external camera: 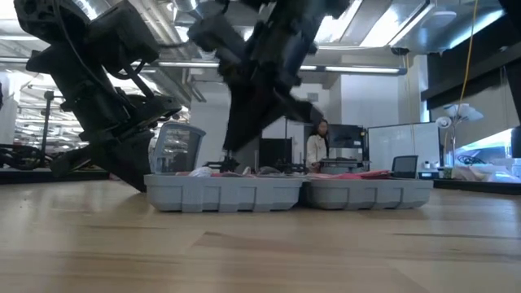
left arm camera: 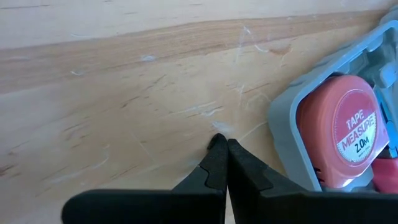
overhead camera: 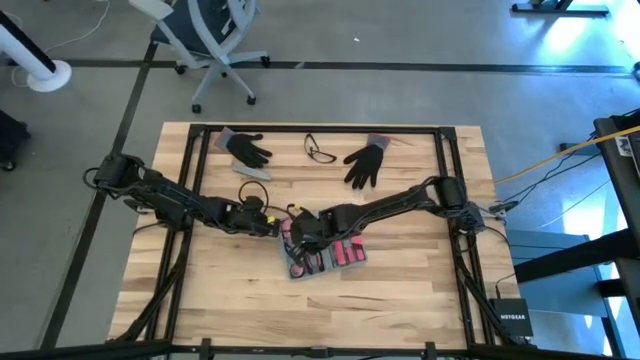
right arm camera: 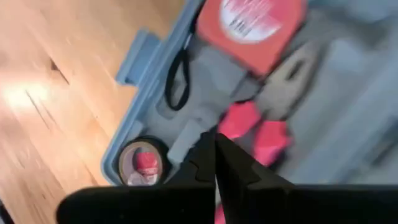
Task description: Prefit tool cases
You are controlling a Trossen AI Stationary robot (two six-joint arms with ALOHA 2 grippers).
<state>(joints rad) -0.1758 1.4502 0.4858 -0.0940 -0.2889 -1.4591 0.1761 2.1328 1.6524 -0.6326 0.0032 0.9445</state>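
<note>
1. Desk (overhead camera: 400, 300): light wood planks with a black frame running around the top.
2. Tool case (overhead camera: 325, 252): lies open and flat on the desk, near the centre, tools in its recesses, including a red tape measure (left arm camera: 345, 127) at one corner.
3. Black glove (overhead camera: 247, 149): on the desk beyond the tool case, toward the far-left side.
4. Small grey bar (overhead camera: 252, 171): just beside that glove, on the side nearer the tool case.
5. Glasses (overhead camera: 319, 150): beyond the tool case, at the far edge.
6. Second black glove (overhead camera: 365, 161): beyond the tool case, to the far right of it.
</note>
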